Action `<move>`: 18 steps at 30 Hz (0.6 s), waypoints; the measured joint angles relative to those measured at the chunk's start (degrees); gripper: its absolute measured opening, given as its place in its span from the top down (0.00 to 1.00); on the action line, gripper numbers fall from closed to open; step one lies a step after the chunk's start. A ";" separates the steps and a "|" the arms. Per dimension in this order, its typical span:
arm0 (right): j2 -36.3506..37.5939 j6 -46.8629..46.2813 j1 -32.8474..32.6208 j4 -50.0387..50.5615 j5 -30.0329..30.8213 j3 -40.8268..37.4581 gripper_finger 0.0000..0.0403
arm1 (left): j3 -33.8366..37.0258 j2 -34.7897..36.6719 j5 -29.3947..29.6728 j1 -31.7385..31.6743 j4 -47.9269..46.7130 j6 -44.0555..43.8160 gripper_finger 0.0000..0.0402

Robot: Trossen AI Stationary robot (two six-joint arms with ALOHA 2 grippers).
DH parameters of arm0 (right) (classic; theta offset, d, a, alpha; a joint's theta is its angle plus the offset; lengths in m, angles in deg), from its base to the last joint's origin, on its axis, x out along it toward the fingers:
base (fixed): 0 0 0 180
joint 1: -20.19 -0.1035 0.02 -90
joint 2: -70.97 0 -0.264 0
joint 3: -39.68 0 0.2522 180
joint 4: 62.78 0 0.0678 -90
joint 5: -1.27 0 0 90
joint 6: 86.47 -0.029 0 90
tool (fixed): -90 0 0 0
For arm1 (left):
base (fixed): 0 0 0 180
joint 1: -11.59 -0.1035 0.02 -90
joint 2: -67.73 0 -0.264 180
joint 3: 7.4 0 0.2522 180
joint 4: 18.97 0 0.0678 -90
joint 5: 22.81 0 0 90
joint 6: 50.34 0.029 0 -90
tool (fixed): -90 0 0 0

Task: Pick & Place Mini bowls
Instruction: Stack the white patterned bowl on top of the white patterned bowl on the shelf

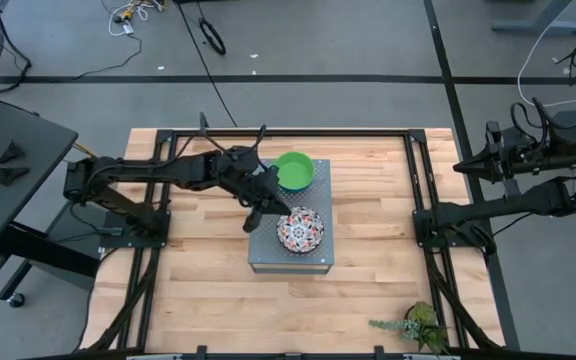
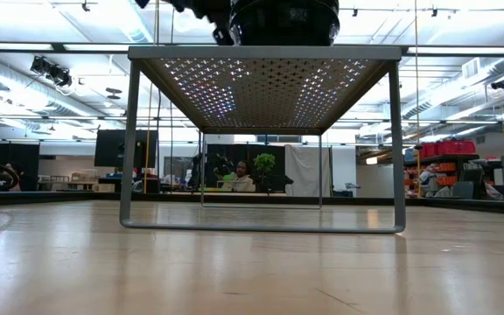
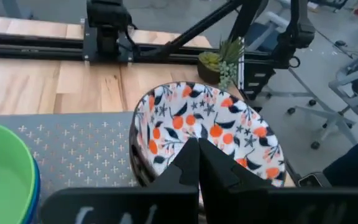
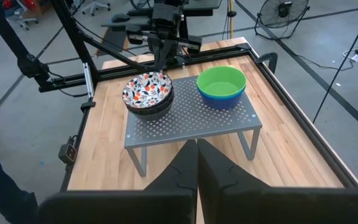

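While the left arm reaches in from the table's left edge, its left gripper [image 1: 256,215] sits over the grey perforated box [image 1: 268,245] mid-table, fingers pressed together with nothing between them, tips just at the left rim of the floral bowl [image 1: 300,230]. Left wrist view shows the same closed fingers [image 3: 194,165] right at the near rim of that bowl; touching or just above, can't tell.

Floral bowl: white with red-and-dark pattern, upright, on the front part of the box top. From the right wrist view it sits on top of at least one darker bowl [image 4: 151,107] nested under it; count of the stack unclear.

Behind it on the same box top, near the back edge: green bowl [image 1: 293,170], upright, nested in a bright blue bowl [image 4: 219,99] whose rim shows under it. The two stacks stand near each other, not touching.

Low view: only the box's mesh underside and legs, a dark bowl base on top.

Small potted plant [image 1: 416,325] at the table's front right.

Right arm waits off the table's right side, right gripper [image 4: 196,152] fingers together, empty, well apart from the bowls.
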 joint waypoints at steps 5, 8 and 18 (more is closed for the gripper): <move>0.02 0.00 0.02 -0.01 -0.01 -0.01 0.99 | -0.07 0.08 0.20 0.09 0.25 1.93 1.00; 0.02 0.00 0.00 -0.01 0.00 0.00 0.99 | -0.07 0.08 -0.01 0.07 0.18 2.68 1.00; 0.00 0.00 0.01 -0.02 0.00 0.00 0.99 | -0.07 0.08 0.61 1.29 -0.01 2.48 1.00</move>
